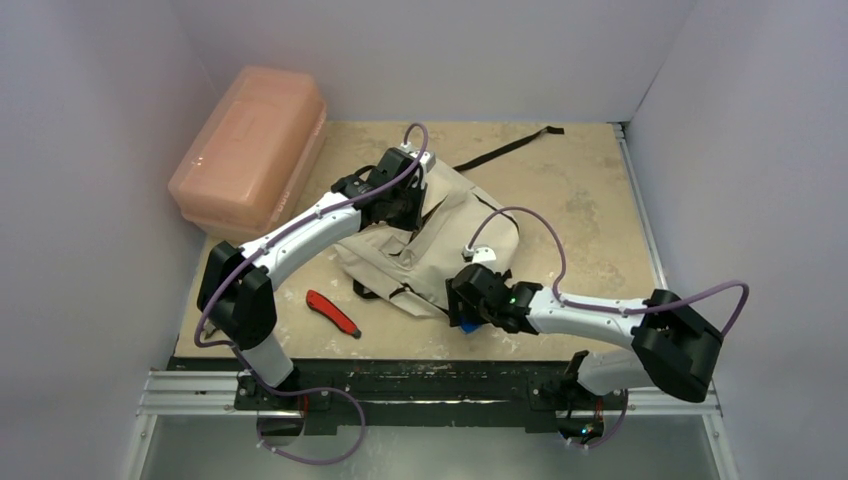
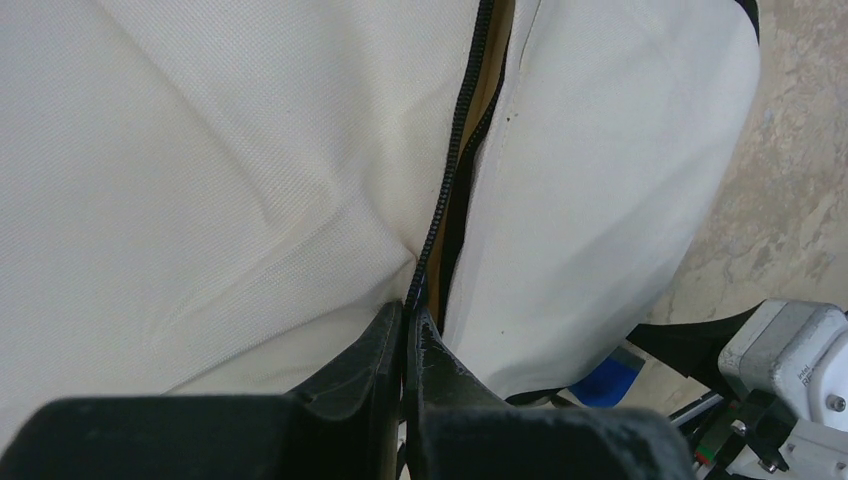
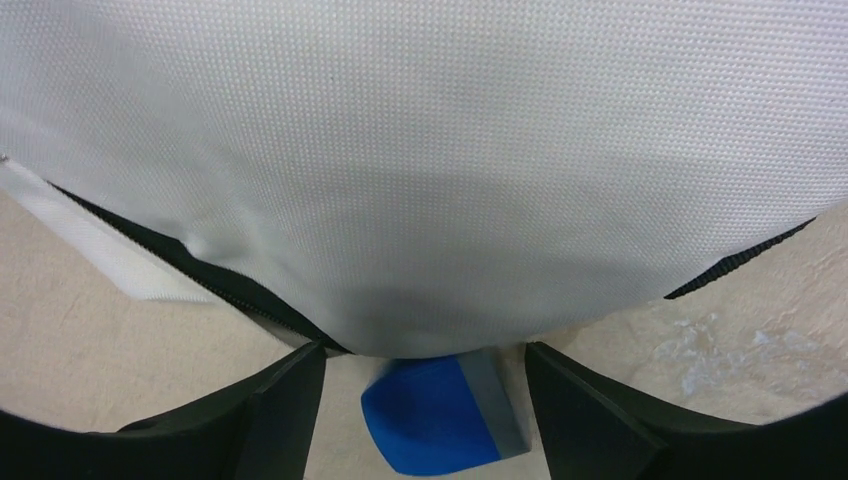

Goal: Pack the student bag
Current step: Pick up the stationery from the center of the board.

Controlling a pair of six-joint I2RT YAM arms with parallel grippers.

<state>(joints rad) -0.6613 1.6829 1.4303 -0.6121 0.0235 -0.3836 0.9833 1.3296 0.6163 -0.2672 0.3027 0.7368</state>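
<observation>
the bag (image 1: 436,250) lies mid-desk (image 1: 590,200), its zip edge pinched in the closed left pincer (image 2: 408,335) on the far side, while the right pincer (image 3: 422,352) stands open astride a blue block (image 3: 430,415) poking out from under the bag's near edge.

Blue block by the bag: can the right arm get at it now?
Probably yes: the blue block lies between the right fingers, which stand open, with only the student bag's edge overhanging its far end.
</observation>
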